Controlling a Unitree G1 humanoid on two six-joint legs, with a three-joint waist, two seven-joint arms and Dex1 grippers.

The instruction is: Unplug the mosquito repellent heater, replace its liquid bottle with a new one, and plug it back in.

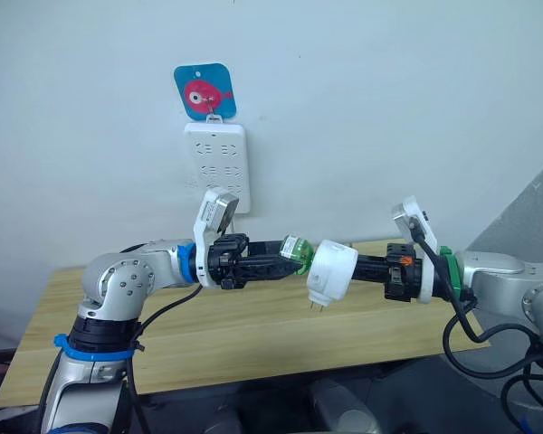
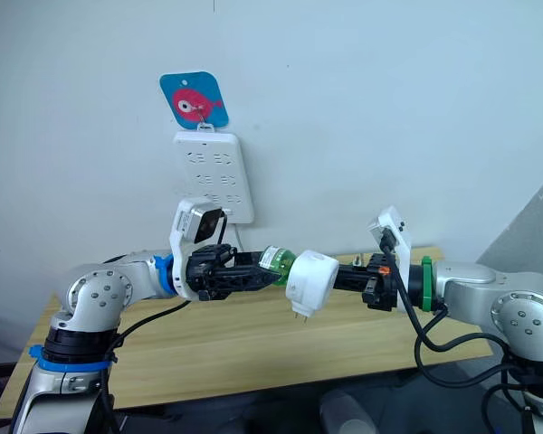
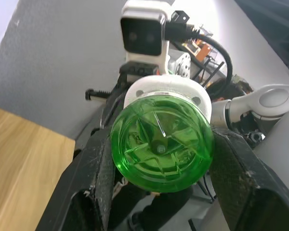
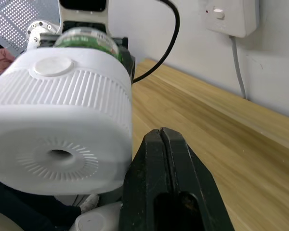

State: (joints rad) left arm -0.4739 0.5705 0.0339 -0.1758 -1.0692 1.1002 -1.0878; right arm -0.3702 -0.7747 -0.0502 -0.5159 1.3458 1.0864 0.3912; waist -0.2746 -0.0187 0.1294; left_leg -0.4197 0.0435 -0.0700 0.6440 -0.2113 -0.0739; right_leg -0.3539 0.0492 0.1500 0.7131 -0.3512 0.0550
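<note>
1. White wall (image 1: 389,108) behind, wooden bench (image 1: 253,334) below, power strip (image 1: 216,163) hung on the wall
2. Mosquito repellent heater (image 1: 332,271) unplugged, held in mid-air over the bench, attached to the bottle in left end effector, prongs down
3. Green liquid bottle (image 1: 296,252) clamped by left end effector (image 1: 285,256), mated to heater, likely for twisting

White mosquito repellent heater (image 1: 331,269) midair, prongs down, joined to green bottle (image 1: 297,252).

no legible text, bottle label (image 2: 273,259) too small to read
</note>
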